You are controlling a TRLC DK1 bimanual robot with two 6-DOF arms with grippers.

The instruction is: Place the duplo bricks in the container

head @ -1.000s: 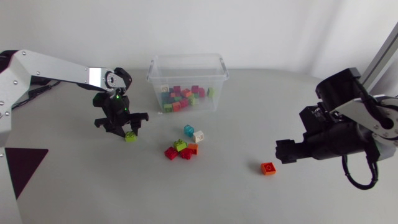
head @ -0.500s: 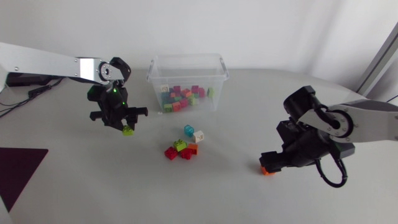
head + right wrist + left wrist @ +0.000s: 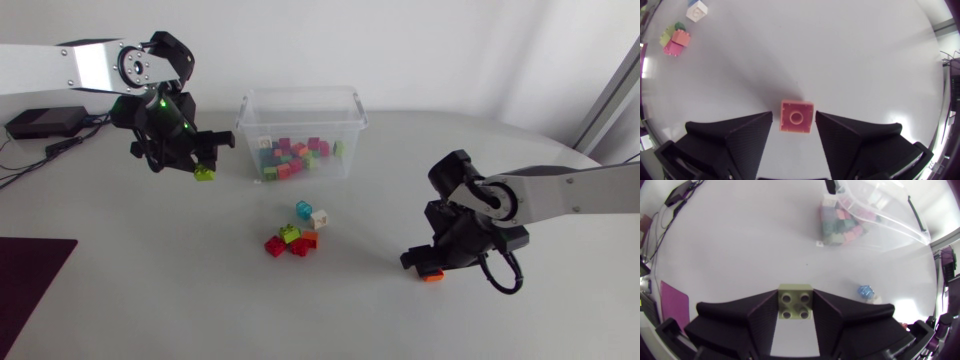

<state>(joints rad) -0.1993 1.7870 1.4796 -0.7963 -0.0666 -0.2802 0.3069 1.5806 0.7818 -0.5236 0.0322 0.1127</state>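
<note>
Pale grey table (image 3: 180, 300), soft light

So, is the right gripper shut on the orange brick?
No, the orange brick lies between the open fingers of the right gripper, bare table showing beside it.

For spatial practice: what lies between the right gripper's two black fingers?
A small orange square plastic brick, on the white table; right wrist view shows it.
</note>
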